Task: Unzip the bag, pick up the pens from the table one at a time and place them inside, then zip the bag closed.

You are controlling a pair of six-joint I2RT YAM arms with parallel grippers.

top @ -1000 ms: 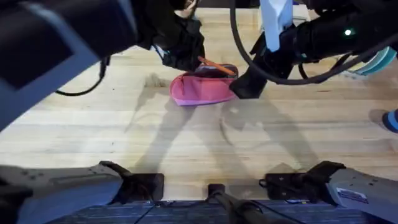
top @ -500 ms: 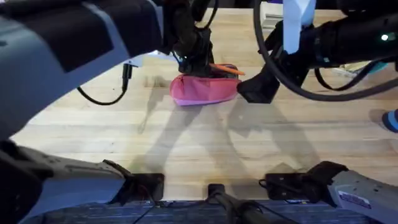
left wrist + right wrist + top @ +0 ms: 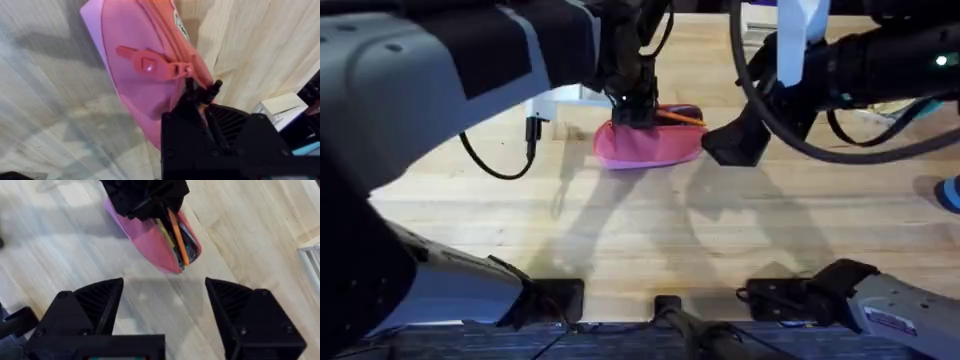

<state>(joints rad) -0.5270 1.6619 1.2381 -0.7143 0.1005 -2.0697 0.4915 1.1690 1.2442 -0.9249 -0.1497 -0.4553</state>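
The pink bag (image 3: 648,146) lies on the table (image 3: 620,230) at the far middle, its zipper open. My left gripper (image 3: 635,105) hangs over the bag's top, shut on the orange pen (image 3: 682,117). That orange pen (image 3: 177,236) slants down from the left gripper (image 3: 150,200) into the bag's (image 3: 150,242) open mouth. A yellowish pen (image 3: 162,230) lies inside beside it. The left wrist view shows the bag (image 3: 135,95) and its pink zipper pull (image 3: 150,65) close up. Just right of the bag's end, my right gripper (image 3: 730,146) stands open and holds nothing.
A white object (image 3: 560,100) lies on the table behind the left arm. A teal thing (image 3: 932,98) and a blue thing (image 3: 950,195) sit at the right edge. Black cables (image 3: 760,100) loop off the right arm. Bare wood spreads in front of the bag.
The left arm has swung in over the bag and lowered the orange pen towards its opening. The right gripper has drawn back a little to the right of the bag.
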